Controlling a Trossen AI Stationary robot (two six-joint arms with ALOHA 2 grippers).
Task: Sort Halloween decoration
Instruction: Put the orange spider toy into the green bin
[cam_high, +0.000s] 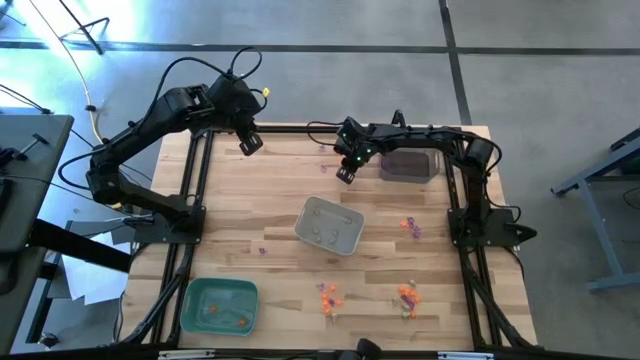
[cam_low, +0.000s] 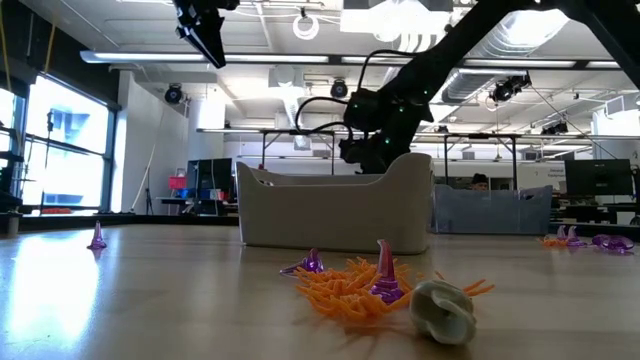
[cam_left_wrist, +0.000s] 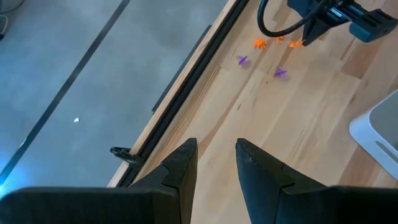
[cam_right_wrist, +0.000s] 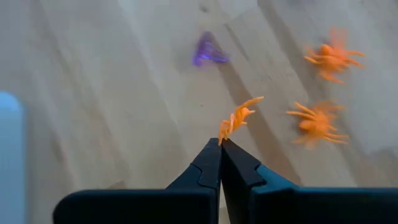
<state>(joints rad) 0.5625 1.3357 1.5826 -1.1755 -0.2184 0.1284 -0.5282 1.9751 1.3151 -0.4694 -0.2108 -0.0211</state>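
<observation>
High view: left gripper (cam_high: 249, 144) hangs over the table's (cam_high: 250, 215) far-left edge. Right gripper (cam_high: 345, 173) sits far-centre, just left of the dark tray (cam_high: 409, 165). Grey tray (cam_high: 328, 225) mid-table, green tray (cam_high: 219, 305) near-left. Orange and purple trinkets (cam_high: 407, 296) are scattered along the near and right side.

Low view: orange spiders (cam_low: 345, 285), purple bits and a pale piece (cam_low: 444, 309) lie near, in front of the grey tray.

Left wrist view: fingers (cam_left_wrist: 186, 165) parted, nothing between them.

Right wrist view: tips clenched on an orange spider (cam_right_wrist: 239, 117); two more spiders and a purple trinket (cam_right_wrist: 208, 51) lie on the wood.
</observation>
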